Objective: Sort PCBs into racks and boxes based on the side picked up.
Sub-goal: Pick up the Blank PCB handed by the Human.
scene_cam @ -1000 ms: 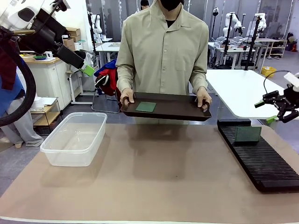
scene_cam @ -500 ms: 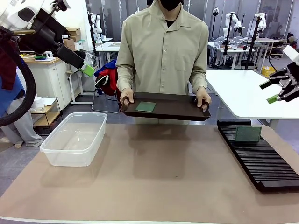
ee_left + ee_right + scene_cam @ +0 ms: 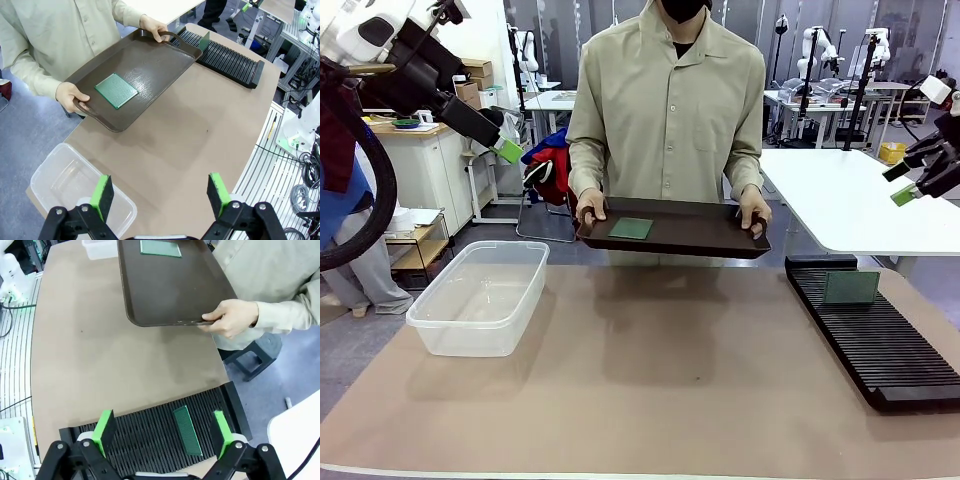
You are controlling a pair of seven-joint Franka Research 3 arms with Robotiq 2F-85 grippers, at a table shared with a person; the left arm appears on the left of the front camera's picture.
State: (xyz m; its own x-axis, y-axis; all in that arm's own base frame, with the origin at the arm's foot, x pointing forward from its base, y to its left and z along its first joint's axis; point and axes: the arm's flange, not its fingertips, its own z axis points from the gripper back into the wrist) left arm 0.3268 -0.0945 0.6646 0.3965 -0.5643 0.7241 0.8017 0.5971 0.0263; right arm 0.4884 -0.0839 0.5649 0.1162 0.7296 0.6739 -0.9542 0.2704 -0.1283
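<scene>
While the fingers [image 3: 104, 194] of left gripper [image 3: 162, 189] and right gripper [image 3: 162, 427] gape empty, the light, stiff PCB [image 3: 632, 229] flat on the tray [image 3: 705, 230] likely wants an edge pinch.

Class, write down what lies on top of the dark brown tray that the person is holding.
One green PCB lies flat on the tray, near one end; the rest of the tray's surface is bare. The board's lower face is hidden against the tray.

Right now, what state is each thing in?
PCB on tray, lying flat.
PCB in rack, standing upright in a slot.
Rack, one slot filled.
Tub, empty.
Tray, held off the table by the person's hands.
Left gripper, fingers open, empty.
Right gripper, fingers open, empty.
</scene>
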